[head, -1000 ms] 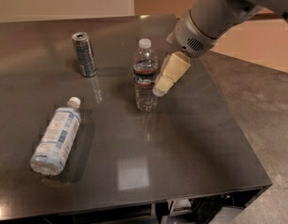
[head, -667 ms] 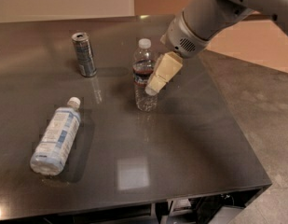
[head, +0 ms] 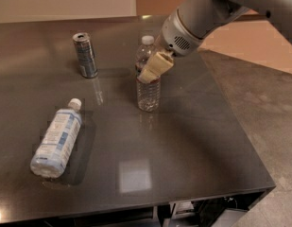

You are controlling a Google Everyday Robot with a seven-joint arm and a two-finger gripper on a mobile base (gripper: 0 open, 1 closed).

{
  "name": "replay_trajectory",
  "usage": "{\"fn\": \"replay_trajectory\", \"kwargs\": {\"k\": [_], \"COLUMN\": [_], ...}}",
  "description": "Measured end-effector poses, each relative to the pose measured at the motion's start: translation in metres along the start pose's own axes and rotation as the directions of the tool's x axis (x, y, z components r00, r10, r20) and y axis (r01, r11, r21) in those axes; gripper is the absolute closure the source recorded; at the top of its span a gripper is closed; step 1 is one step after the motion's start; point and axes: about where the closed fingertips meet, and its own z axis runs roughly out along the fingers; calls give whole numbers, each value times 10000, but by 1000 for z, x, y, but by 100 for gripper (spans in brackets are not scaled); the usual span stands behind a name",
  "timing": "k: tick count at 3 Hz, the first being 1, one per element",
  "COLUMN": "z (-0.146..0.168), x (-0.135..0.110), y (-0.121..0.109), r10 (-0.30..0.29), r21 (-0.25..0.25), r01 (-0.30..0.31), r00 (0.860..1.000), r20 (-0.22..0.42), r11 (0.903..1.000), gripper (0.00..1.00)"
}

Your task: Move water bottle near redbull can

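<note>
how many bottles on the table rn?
2. The water bottle stands upright in the middle, right of the can, with the end effector at its upper half. The white-labelled bottle lies on its side near the front left. None looks hidden.

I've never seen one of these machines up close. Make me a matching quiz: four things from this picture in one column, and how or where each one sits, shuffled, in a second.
Things
1. water bottle
2. redbull can
3. whitish bottle
4. gripper

Places or states
A. lying on its side, front left
B. upright, far back on the left
C. at the water bottle's upper half
D. upright, around the middle

Pairs: 1-D, 2-B, 3-A, 4-C
</note>
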Motion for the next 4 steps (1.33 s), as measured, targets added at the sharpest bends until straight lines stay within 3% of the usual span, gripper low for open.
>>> {"fn": "replay_trajectory", "kwargs": {"k": [2, 3, 4], "z": [1, 9, 21], "x": [-17, -36, -61], "y": [-22, -46, -66], "r10": [-187, -429, -679], "r21": [14, 353, 588], "r01": [187, 420, 641], "r00": [9998, 9988, 9957], "r20": [35, 242, 635], "r11": [9998, 9985, 9962], "gripper": [87, 100, 100]}}
